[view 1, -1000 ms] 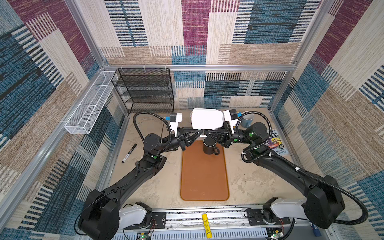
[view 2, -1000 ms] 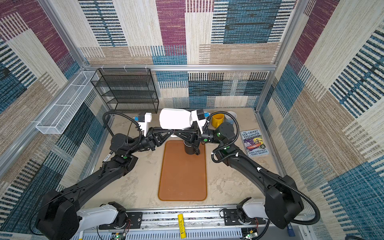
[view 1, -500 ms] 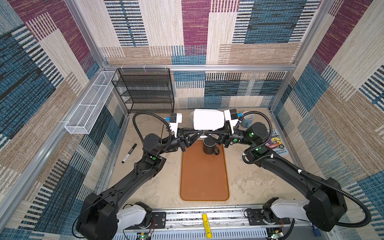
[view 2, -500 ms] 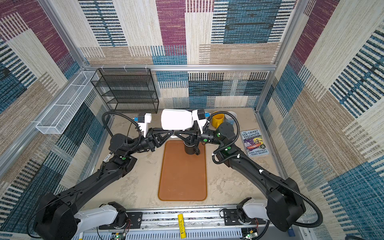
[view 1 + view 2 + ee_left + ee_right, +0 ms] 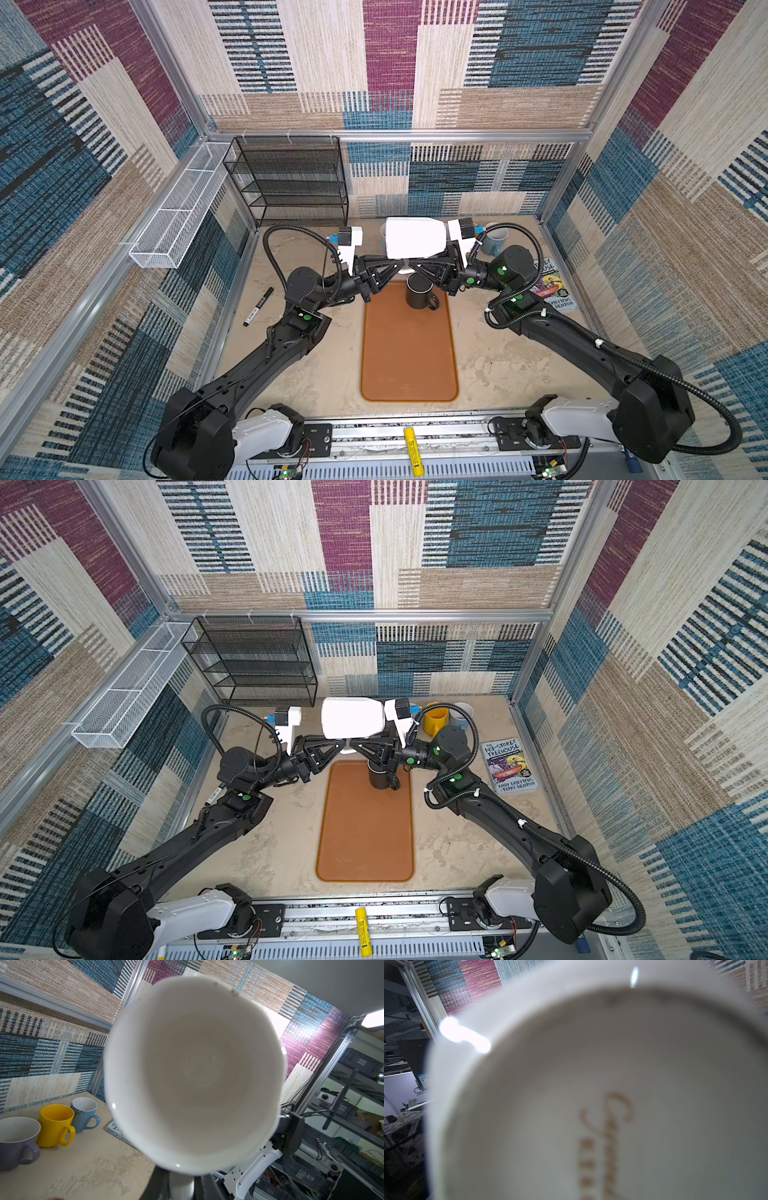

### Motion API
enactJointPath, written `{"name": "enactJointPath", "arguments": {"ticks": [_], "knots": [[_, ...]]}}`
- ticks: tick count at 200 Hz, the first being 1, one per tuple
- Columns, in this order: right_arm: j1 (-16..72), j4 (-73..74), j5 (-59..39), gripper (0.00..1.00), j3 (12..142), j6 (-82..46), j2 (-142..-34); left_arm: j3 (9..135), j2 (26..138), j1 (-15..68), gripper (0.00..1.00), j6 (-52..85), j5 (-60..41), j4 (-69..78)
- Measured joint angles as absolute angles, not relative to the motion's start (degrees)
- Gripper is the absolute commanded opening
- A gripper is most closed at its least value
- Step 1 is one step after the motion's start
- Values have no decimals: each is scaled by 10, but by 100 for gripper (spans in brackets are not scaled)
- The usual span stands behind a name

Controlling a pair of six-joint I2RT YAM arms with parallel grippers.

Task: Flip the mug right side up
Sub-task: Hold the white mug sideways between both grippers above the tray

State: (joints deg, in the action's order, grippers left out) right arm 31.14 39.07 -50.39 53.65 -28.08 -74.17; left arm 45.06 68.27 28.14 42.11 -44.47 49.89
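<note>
I'd say halfway: white mug [image 5: 415,244] hangs sideways above the mat's [image 5: 409,353] twelve o'clock end, mouth toward nine. Left claw [image 5: 400,265] pinches its handle, right claw [image 5: 412,265] closed alongside. Still to be tipped upright and set down.

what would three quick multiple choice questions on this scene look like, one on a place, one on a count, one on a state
1. Where does the black mug stand?
A. far end of the brown mat
B. near end of the mat
C. off the mat

2. How many mugs stand grouped on the table?
A. one
B. three
C. five

3. How is the white mug oriented?
A. upright on the mat
B. on its side in the air
C. upside down on the mat

Answers:
1 A: both top views show it at the mat's far end.
2 B: the left wrist view shows a lavender mug, a yellow mug and a light blue mug.
3 B: the left wrist view looks straight into its mouth.
</note>
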Motion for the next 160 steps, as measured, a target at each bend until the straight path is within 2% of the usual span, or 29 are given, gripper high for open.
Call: {"name": "enactJointPath", "arguments": {"ticks": [52, 96, 134, 160], "knots": [[310, 426, -519, 6, 533, -300, -758, 451, 686, 281, 0, 422, -441, 490], [309, 465, -519, 4, 521, -319, -766, 451, 693, 281, 9, 427, -442, 497], [309, 477, -519, 4, 521, -325, -771, 451, 700, 279, 10, 437, -446, 512], [309, 480, -524, 3, 523, -327, -774, 451, 701, 279, 15, 444, -447, 517]]}}
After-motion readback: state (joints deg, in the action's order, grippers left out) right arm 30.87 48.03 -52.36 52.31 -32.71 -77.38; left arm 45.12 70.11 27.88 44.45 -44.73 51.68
